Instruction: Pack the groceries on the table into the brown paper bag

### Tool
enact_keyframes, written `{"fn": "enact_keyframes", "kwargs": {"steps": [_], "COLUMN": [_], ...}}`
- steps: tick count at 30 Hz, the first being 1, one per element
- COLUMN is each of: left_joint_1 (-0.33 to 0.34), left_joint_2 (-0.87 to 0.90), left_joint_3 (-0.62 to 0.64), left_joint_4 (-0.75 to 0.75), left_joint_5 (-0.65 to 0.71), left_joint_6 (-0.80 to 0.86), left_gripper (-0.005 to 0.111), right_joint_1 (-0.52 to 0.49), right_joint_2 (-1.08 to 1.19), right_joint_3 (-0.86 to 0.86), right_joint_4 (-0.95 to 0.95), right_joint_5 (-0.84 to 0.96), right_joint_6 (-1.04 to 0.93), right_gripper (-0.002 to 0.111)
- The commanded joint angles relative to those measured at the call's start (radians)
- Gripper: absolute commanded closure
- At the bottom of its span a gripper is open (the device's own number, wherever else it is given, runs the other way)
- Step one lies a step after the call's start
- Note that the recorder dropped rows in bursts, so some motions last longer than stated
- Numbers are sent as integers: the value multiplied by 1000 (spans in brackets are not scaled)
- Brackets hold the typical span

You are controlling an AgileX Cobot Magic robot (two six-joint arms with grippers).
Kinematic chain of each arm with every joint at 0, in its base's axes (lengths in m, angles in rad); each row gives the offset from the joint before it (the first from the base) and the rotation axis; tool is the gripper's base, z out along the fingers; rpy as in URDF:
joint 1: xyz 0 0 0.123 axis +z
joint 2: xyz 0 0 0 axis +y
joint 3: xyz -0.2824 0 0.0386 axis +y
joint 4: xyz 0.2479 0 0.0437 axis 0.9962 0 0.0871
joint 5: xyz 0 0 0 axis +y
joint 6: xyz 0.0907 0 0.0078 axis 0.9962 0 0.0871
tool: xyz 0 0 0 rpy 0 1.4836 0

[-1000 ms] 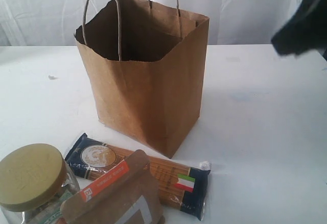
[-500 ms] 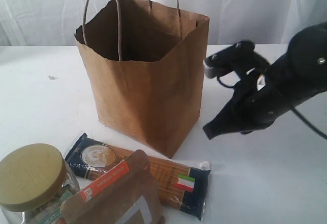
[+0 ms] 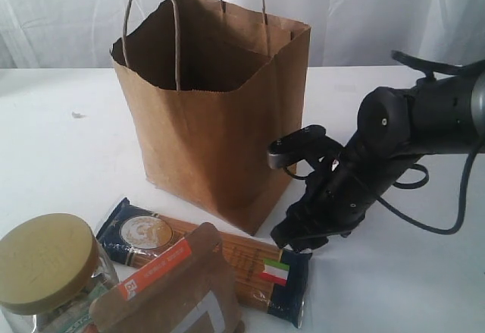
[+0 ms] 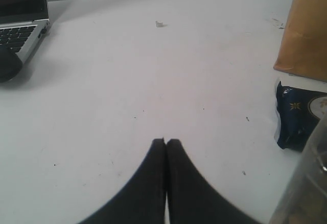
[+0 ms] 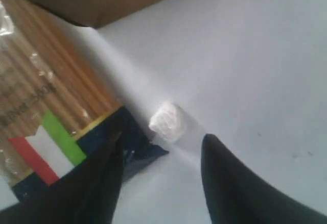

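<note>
The brown paper bag (image 3: pixel 216 98) stands upright and open on the white table (image 3: pixel 394 272). In front of it lies the spaghetti pack (image 3: pixel 227 261), with the orange-labelled brown pouch (image 3: pixel 170 291) leaning over it and the gold-lidded glass jar (image 3: pixel 49 268) at the near left. My right gripper (image 3: pixel 292 240) is low over the pack's blue end with the flag mark, open; in the right wrist view one finger (image 5: pixel 102 178) overlaps that blue end (image 5: pixel 135 142) and the other stands over bare table. My left gripper (image 4: pixel 166 141) hangs shut over bare table, empty. Can, carton and bottle are out of view.
A laptop (image 4: pixel 20 15) sits at the table's far edge in the left wrist view, with a dark rounded object (image 4: pixel 7 66) in front of it. A small white crumpled scrap (image 5: pixel 167 122) lies beside the spaghetti pack's end. A white curtain (image 3: pixel 364 7) hangs behind the table.
My right arm came in from the upper right and dropped down-left, from beside the bag to the flag end of the spaghetti pack. The groceries and bag have not moved.
</note>
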Motion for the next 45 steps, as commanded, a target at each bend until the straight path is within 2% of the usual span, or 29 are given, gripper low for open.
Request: {"fn": "enact_keyframes", "kwargs": {"steps": [1,18,21,24,28,34,40,45], "left_joint_1": [-9,-9,-9,-9,-9,-9,-9,-9], "left_joint_2": [-4,-4,-4,-4,-4,-4,-4,-4], "left_joint_3": [4,4,4,4,4,4,4,4], "left_joint_4": [-7,-7,-7,-7,-7,-7,-7,-7], "left_joint_5": [-5,-5,-5,-5,-5,-5,-5,-5], "left_joint_6": [-1,-1,-1,-1,-1,-1,-1,-1], "left_gripper": [107,107,107,107,107,107,107,107], "right_joint_1": [-6,-6,-6,-6,-6,-6,-6,-6], "right_joint_2": [13,96,101,99,99,84,-4,-112], "right_joint_3": [-9,-9,-9,-11,-13,-60,-68,-47], "right_joint_4": [101,54,54,54,54,-13,-228,-229], "right_joint_5": [-15,-71,-72,-60,-40,45,104,182], "right_joint_6": [-135,-131,-109,-105,-105,-89,105,131], "right_gripper": [59,60,73,95,108,108,108,108]}}
